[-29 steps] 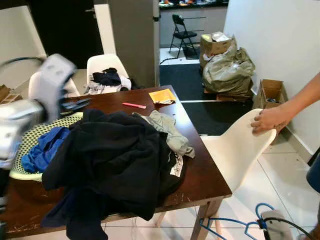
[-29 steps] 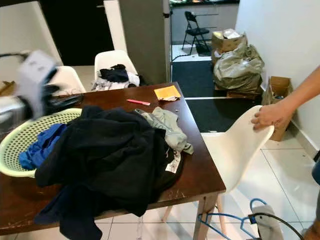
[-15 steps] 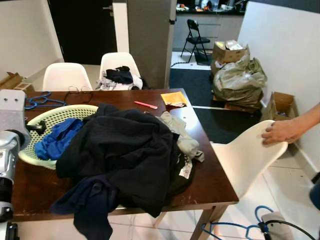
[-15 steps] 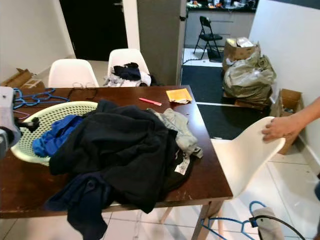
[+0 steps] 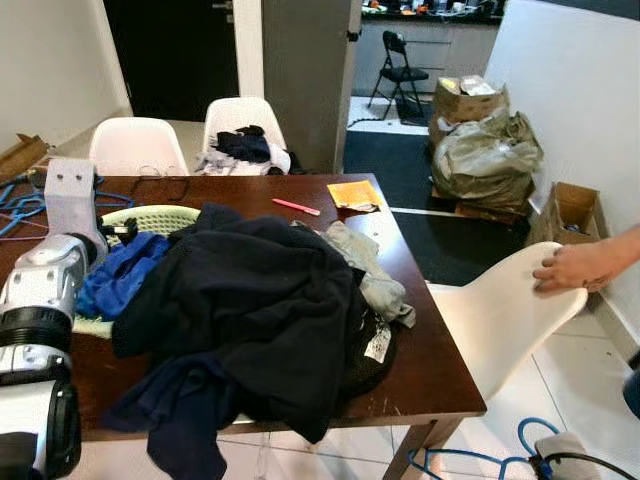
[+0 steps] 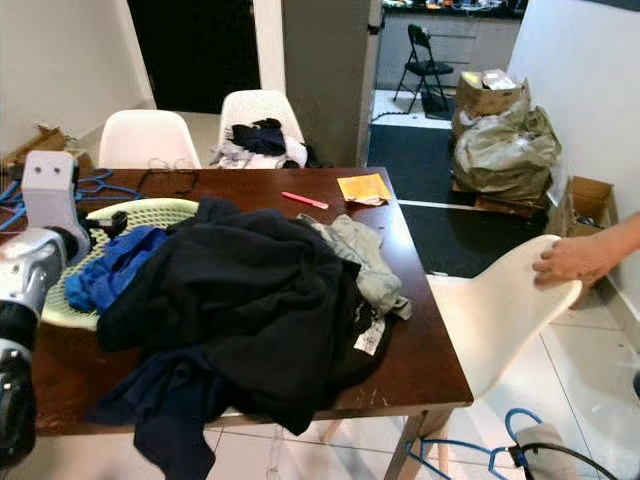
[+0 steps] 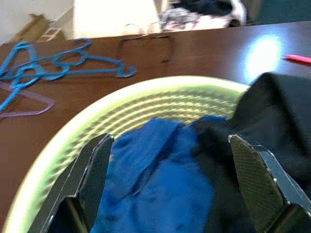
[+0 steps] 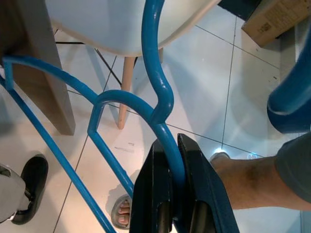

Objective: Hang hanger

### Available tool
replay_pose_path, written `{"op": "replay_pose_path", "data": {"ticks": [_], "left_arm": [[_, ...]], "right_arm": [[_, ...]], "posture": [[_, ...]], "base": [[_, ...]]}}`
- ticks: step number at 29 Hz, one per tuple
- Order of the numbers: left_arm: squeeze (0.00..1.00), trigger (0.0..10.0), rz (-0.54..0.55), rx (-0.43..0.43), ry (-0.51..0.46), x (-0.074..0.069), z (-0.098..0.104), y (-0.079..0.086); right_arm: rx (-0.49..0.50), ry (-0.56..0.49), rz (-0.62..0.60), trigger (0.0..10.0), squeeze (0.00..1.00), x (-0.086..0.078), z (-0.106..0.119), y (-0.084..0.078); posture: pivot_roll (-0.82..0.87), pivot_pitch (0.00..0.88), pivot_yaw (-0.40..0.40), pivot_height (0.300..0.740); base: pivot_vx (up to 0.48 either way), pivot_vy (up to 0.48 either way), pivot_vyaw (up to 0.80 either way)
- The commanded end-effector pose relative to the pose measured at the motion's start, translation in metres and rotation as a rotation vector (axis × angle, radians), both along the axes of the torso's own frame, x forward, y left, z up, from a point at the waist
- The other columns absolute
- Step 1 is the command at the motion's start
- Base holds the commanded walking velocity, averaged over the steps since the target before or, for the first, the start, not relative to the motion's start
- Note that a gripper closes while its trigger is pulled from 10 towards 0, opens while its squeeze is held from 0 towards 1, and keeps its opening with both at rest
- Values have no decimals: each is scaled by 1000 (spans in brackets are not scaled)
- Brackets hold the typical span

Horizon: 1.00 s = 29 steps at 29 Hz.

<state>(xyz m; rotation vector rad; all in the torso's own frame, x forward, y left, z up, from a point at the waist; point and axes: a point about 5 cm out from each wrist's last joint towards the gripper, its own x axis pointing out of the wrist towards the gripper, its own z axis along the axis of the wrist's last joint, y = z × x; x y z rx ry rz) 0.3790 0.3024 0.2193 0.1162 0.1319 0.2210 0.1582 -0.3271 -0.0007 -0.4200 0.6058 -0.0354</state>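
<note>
Right gripper (image 8: pixel 172 194) clamps blue hanger (image 8: pixel 155 87); left gripper (image 7: pixel 170 184) spread, apparently above laundry basket (image 7: pixel 160 97).

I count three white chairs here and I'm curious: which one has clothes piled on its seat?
The far chair beside the grey pillar; dark and pale clothes sit on it. Its neighbour has none, and a person's hand rests on the near one.

left fingers (image 7: pixel 92 174) spread, right fingers (image 8: pixel 160 184) clamped
</note>
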Motion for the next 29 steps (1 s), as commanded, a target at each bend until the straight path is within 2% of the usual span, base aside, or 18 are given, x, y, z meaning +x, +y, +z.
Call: {"op": "replay_pose_path", "data": {"ticks": [1, 6, 8, 10, 12, 13, 15, 17, 19, 22, 24, 26, 28, 29], "left_arm": [[0, 10000, -20, -15, 36, 2, -12, -5], [0, 10000, -34, -43, 55, 5, -20, -9], [0, 10000, -11, -54, 93, 4, -26, -9], [0, 10000, 19, -65, 120, 3, -31, -8], [0, 10000, 105, -96, 163, -1, -41, -1], [0, 10000, 105, -96, 163, -1, -41, -1], [0, 10000, 183, -113, 185, -7, -48, 8], [0, 10000, 183, -113, 185, -7, -48, 8], [0, 10000, 220, -147, 212, -12, -56, 11], [0, 10000, 230, -158, 220, -14, -60, 12], [0, 10000, 235, -207, 241, -17, -72, 10], [0, 10000, 231, -223, 248, -18, -76, 9], [0, 10000, 211, -249, 251, -18, -81, 4], [0, 10000, 149, -267, 223, -13, -81, -6]], "right_arm": [[-11, -80, -29, 10000, 0, 8, 16, -9], [-26, -74, -33, 10000, 0, 2, 21, -15], [-32, -67, -35, 10000, 0, -3, 23, -18], [-40, -59, -37, 10000, 0, -7, 24, -19], [-50, -43, -38, 10000, 0, -17, 26, -23], [-50, -43, -38, 10000, 0, -17, 26, -23], [-57, -29, -32, 10000, 0, -23, 27, -24], [-57, -29, -32, 10000, 0, -23, 27, -24], [-62, -21, -26, 10000, 0, -25, 29, -25], [-65, -16, -21, 10000, 0, -25, 29, -25], [-66, -7, -8, 10000, 0, -26, 30, -24], [-65, -5, -4, 10000, 0, -27, 30, -23], [-67, -3, 0, 10000, 0, -27, 31, -23], [-70, -2, -1, 10000, 0, -28, 33, -23]], "posture": [[-123, 73, -53, 740], [-139, 93, -50, 740], [-147, 103, -50, 740], [-148, 106, -49, 740], [-164, 132, -56, 740], [-164, 132, -56, 740], [-168, 144, -60, 740], [-168, 144, -60, 740], [-169, 160, -68, 740], [-169, 162, -69, 740], [-176, 174, -75, 740], [-176, 174, -75, 740], [-182, 180, -76, 740], [-185, 183, -74, 740]], "base": [[0, 0, 0], [0, 0, 0], [0, 0, 0], [0, 0, 0], [0, 0, 0], [0, 0, 0], [0, 0, 0], [0, 0, 0], [0, 0, 0], [0, 0, 0], [0, 0, 0], [0, 0, 0], [0, 0, 0], [0, 0, 0]]}}
